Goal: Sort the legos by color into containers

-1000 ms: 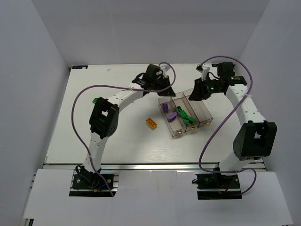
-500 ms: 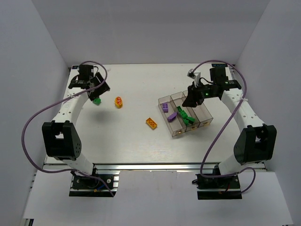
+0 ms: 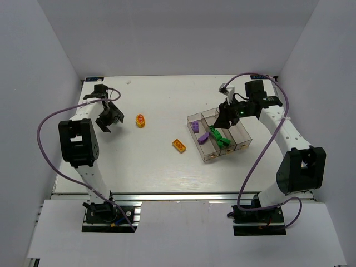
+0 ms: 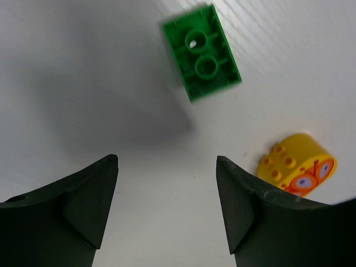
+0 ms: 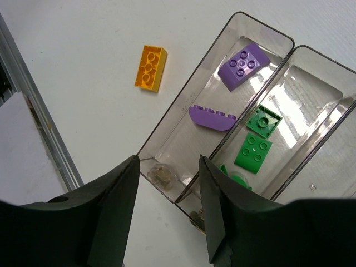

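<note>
On the white table lies a green lego (image 4: 201, 53), underside up, just beyond my open left gripper (image 4: 167, 160) (image 3: 108, 121), which hides it from above. A yellow round lego (image 4: 296, 165) (image 3: 140, 119) sits to the right of that gripper's right finger. An orange lego (image 3: 179, 145) (image 5: 151, 67) lies left of the containers (image 3: 240, 136). The left bin (image 5: 183, 105) holds two purple legos (image 5: 243, 65) (image 5: 212, 117); the middle bin holds green ones (image 5: 253, 153). My right gripper (image 5: 168, 161) (image 3: 221, 119) hovers open and empty over the bins' far ends.
White walls enclose the table on the left, back and right. A metal rail (image 3: 183, 196) runs along the near edge. Purple cables (image 3: 55, 119) loop off both arms. The rightmost bin (image 5: 328, 161) looks bare.
My left arm has swung from above the bins to the table's far left and its gripper has opened near the green lego. The right gripper has shifted slightly toward the bins' near ends.
</note>
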Controlling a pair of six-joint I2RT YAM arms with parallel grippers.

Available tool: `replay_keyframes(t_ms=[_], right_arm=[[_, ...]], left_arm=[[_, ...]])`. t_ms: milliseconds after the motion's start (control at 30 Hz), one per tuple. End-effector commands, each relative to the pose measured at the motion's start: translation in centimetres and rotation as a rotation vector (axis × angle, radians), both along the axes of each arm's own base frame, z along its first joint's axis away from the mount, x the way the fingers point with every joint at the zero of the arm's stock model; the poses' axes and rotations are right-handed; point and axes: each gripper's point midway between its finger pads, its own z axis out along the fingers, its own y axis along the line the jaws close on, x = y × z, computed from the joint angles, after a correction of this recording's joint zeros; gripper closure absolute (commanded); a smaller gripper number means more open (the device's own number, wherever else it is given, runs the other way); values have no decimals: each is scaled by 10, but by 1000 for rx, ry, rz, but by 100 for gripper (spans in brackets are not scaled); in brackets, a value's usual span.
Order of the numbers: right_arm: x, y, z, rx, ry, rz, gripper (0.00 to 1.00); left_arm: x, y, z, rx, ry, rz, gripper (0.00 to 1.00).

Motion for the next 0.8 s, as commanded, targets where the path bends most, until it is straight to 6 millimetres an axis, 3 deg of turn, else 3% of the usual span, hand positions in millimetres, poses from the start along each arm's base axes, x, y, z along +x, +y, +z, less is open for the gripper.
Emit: replay_keyframes(t_ms=[0, 267, 333, 600, 733, 767], right_arm=[[0, 2, 14, 14, -51, 0, 47], [-3, 1, 11, 6, -49, -3, 47], [-5, 2, 10, 5, -45, 1, 47], [-1, 1, 12, -3, -57, -5, 46], [-1, 2, 10, -5, -53, -4, 46], [-1, 1, 10, -5, -50, -5, 46]], left_arm=[[23, 0, 5, -79, -39, 114, 19], [68, -7, -5, -173, -58, 146, 17], [71, -7, -15, -175, -32, 152, 17], [75, 8, -21, -172, -20, 195, 22], [72, 13, -23, -189, -25, 206, 38], [72, 13, -24, -192, -26, 202, 49]])
